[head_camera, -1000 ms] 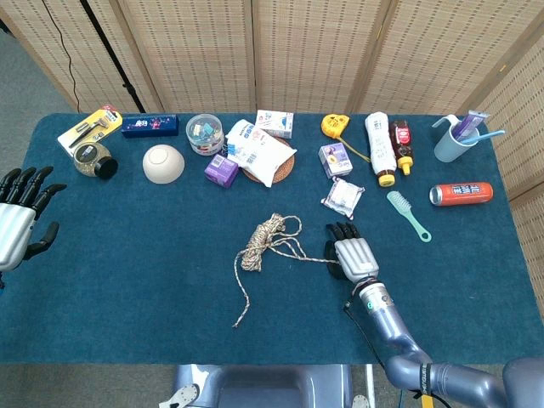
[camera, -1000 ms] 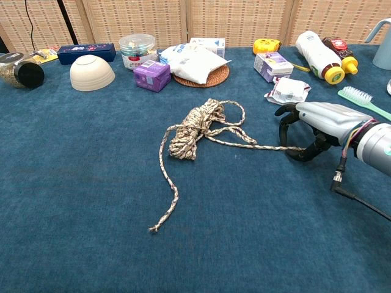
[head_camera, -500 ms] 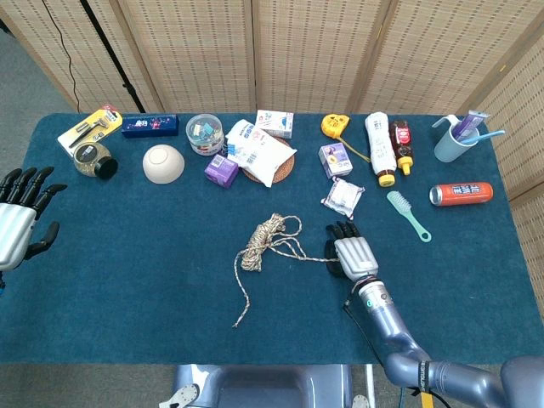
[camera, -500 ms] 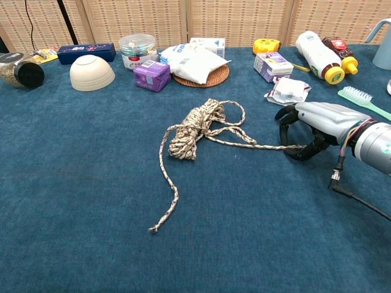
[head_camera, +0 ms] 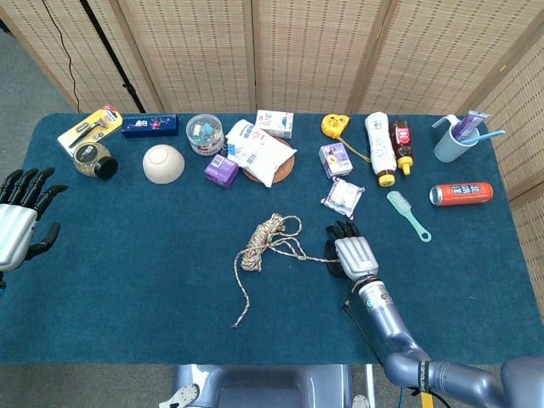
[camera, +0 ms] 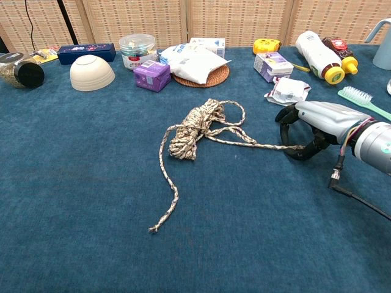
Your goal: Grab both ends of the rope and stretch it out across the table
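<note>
A speckled rope lies mid-table, its coiled bundle [head_camera: 260,237] [camera: 192,126] at the centre. One loose end [head_camera: 237,322] [camera: 153,228] trails toward the near edge. The other strand runs right to my right hand [head_camera: 351,253] [camera: 313,124]. That hand arches palm down over the strand, and the rope's tip [camera: 297,147] is pinched between its curled fingers and thumb. My left hand [head_camera: 19,218] hovers at the table's far left edge with its fingers spread and nothing in it. It shows only in the head view, far from the rope.
Along the back stand a bowl [head_camera: 163,163], purple box [head_camera: 221,171], snack bag on a woven coaster [head_camera: 259,153], wrapped packet [head_camera: 342,197], bottles [head_camera: 378,147], green brush [head_camera: 408,214], red can [head_camera: 460,193] and a cup [head_camera: 454,140]. A black cable [camera: 360,201] trails from my right wrist.
Almost nothing: my right hand stays curled over the rope end, shifted very slightly. The left hand and the coil have not moved.
</note>
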